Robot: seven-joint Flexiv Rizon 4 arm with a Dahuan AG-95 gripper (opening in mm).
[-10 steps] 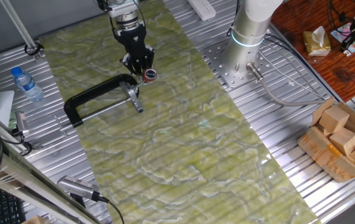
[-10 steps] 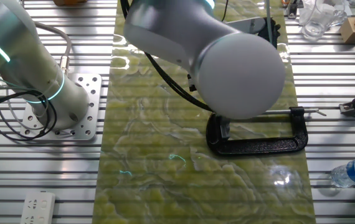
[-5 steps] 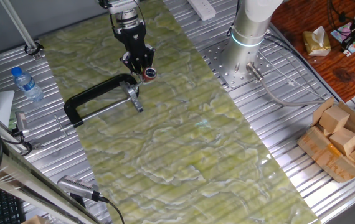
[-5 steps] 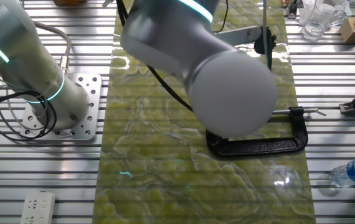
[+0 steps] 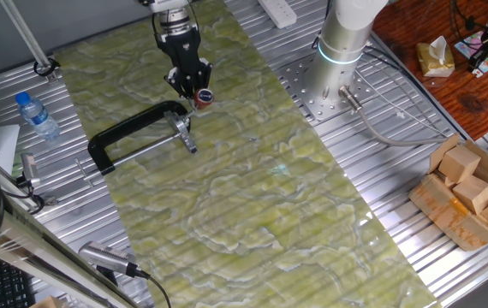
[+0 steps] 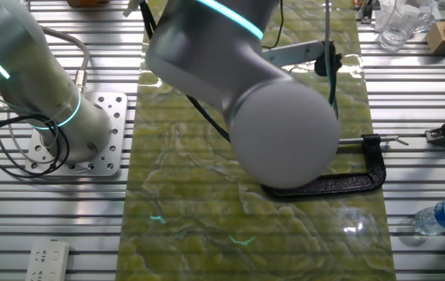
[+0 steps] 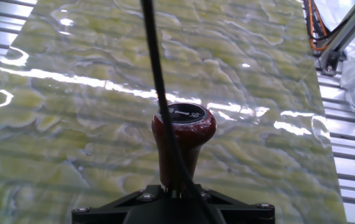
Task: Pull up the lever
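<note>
Gripper: you see it (image 5: pixel 197 90) come down from the top of one fixed view, its black fingers pinched on the red-brown knob of the lever (image 5: pixel 201 97); the jaws are closed on it.
Lever: its knob sits just above and to the right of the clamp's screw end, raised off the mat rather than lying on it. The thin silver rod below it is visible to you in that view.
Hand view: the knob (image 7: pixel 184 127) fills the middle of the picture for you, glossy and dark red with a flat black cap on top, its neck running down into the black gripper body at the bottom edge. A dark cable crosses in front of it from top to bottom.
Clamp: the black C-shaped frame (image 5: pixel 128 133) lies flat on the green marbled mat (image 5: pixel 252 188), open side toward the lower right, with the screw rod spanning its mouth.
Other fixed view: the arm's big grey joint (image 6: pixel 277 133) blocks most of it for you (the knob and fingers are hidden there); only the frame's lower bar and right end (image 6: pixel 359 176) show, with the screw tip poking out to the right.
Around the mat: a water bottle (image 5: pixel 37 115) lies on the slatted table (image 5: pixel 381 197) to the left, well apart from the clamp; wooden blocks (image 5: pixel 471 192) sit in a cardboard tray at the far right.
</note>
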